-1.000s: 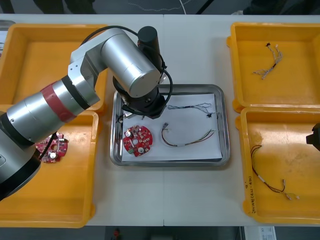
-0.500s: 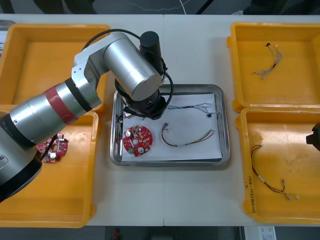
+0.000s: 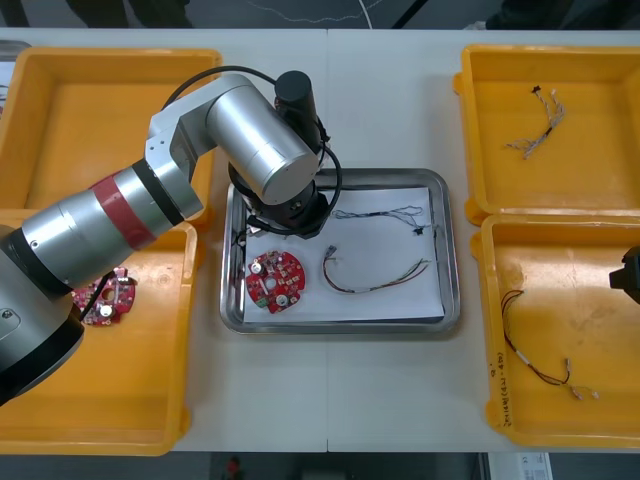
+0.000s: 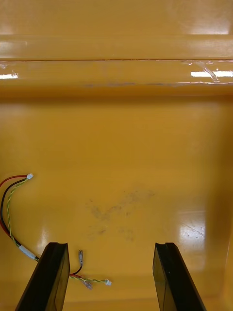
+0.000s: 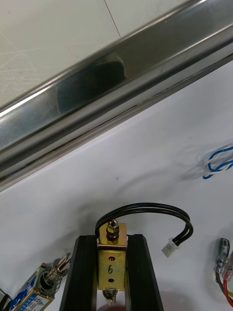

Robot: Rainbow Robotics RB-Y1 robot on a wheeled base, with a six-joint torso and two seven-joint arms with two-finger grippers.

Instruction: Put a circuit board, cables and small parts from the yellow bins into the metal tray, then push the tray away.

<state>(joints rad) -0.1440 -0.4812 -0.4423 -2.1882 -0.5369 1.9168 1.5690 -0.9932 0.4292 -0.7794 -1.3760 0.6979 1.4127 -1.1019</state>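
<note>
Left hand: your left hand point(image 5: 112, 239) sits low over the far left part of the metal tray point(image 3: 450, 255), under the arm's wrist in the front view.
Left grip: its fingers point(image 5: 85, 272) pinch a small metal part point(image 5: 112, 260), which stands upright between them.
Held part: it is brass-coloured, and a black cable loop point(image 5: 145, 211) runs from its top to a white plug point(image 5: 170, 249) by the tray's white lining.
Beside the hand: a second metal part point(image 5: 41, 289) lies on the lining, just outside one finger.
Tray contents: you have a round red circuit board point(image 3: 275, 282) at the near left. A red and yellow cable point(image 3: 375, 278) lies just beside it. A twisted blue and white cable point(image 3: 385, 213) lies toward the far side.
Right hand: your right hand point(image 4: 110, 248) hangs over the near right yellow bin point(image 3: 490, 330), fingers spread with nothing between them.
Right bin: a bin cable point(image 4: 12, 214) of red, black and yellow wires lies by one finger.
Left bin: a spare circuit board point(image 3: 105, 298) lies in the near left bin point(image 3: 185, 400).
</note>
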